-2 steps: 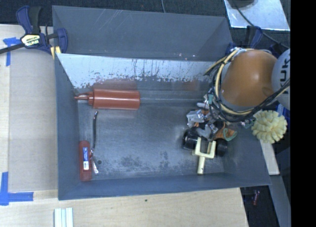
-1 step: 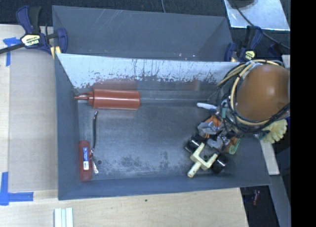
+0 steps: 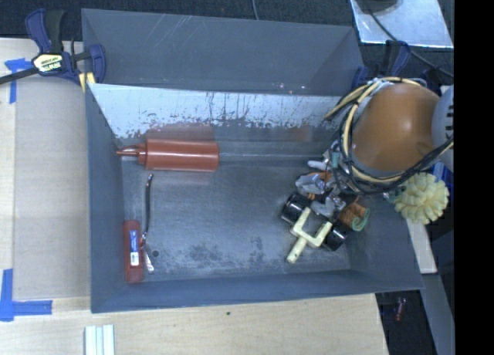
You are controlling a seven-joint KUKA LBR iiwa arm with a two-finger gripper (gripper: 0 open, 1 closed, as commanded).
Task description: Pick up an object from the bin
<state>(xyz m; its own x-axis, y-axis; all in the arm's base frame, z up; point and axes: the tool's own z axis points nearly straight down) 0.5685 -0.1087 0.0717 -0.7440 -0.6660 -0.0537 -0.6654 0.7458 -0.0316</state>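
The hand (image 3: 323, 190) hangs low at the right end of the bin (image 3: 231, 218), under the arm's orange cover (image 3: 390, 126) and over a small heap. In that heap a cream T-shaped piece (image 3: 307, 236) lies just beside the hand on the near-wall side, touching black cylinders (image 3: 294, 209), with a brown spool (image 3: 354, 215) close by. Whether the hand is spread or pressed together cannot be told. Well apart to the left lie a red-brown bottle (image 3: 179, 154) along the back wall and a red tool (image 3: 134, 251) in the near corner.

Just reaching in from the right, carrying the orange wrist cover (image 3: 390, 130) up top, pointing the gripper (image 3: 323, 191) down and left.
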